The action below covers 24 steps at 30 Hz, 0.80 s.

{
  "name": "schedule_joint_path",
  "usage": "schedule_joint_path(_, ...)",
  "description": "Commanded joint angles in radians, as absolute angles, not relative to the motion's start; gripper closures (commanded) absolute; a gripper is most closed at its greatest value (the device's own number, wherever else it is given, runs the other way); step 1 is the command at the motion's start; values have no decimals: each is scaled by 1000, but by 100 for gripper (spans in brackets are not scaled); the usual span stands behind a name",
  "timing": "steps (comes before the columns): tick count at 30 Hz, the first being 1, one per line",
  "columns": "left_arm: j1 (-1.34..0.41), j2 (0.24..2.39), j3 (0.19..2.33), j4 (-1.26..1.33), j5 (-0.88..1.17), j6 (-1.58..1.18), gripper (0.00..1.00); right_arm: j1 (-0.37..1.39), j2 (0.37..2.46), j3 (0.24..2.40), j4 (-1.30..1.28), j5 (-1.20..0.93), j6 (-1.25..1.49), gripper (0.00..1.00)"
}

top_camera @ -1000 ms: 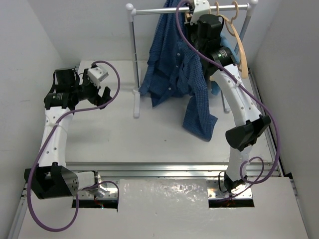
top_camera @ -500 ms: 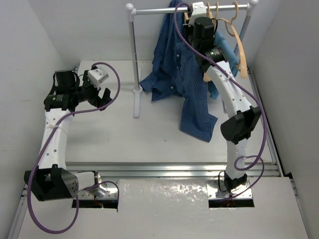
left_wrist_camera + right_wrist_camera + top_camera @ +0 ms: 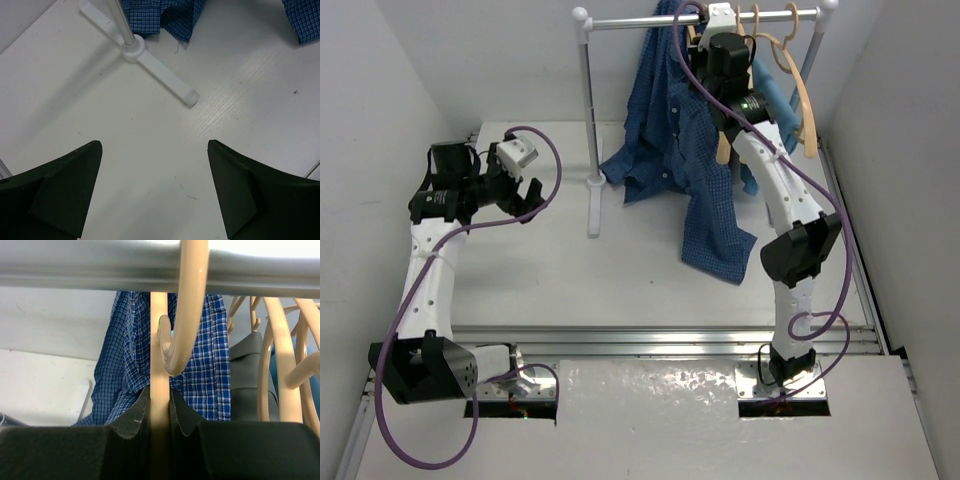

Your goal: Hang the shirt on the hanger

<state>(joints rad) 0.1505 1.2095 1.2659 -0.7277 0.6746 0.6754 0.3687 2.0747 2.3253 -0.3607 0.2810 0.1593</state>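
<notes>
One shift: right hand [image 3: 159, 397], clamped on the hanger [image 3: 159, 320] stem, has come down; hook now loops the rail [image 3: 75, 270], shirt [image 3: 665, 140] draped beneath. Left hand [image 3: 154, 150] gapes, idle. Release looks next.

My right gripper [image 3: 159, 399], clamped on the hanger [image 3: 159, 355], has come down at the rail [image 3: 630, 22]. My right elbow [image 3: 800, 250] drew in toward 11 o'clock. The shirt [image 3: 665, 140] came along.
</notes>
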Motion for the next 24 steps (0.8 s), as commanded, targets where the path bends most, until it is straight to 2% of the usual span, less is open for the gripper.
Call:
schedule_joint_path(1,149,1186,1261,-701,704,673,15,359,2094,2399,-241,308,193,100)
schedule_joint_path(12,149,1163,1236,-718,687,680,15,330,2166,2390,-311,232,290,100)
schedule_joint_path(22,150,1149,1206,-718,696,673,16,333,2045,2226,-414,152,235,100)
schedule_joint_path(24,149,1149,1204,-710,703,669,16,337,1993,2176,-403,132,218,85)
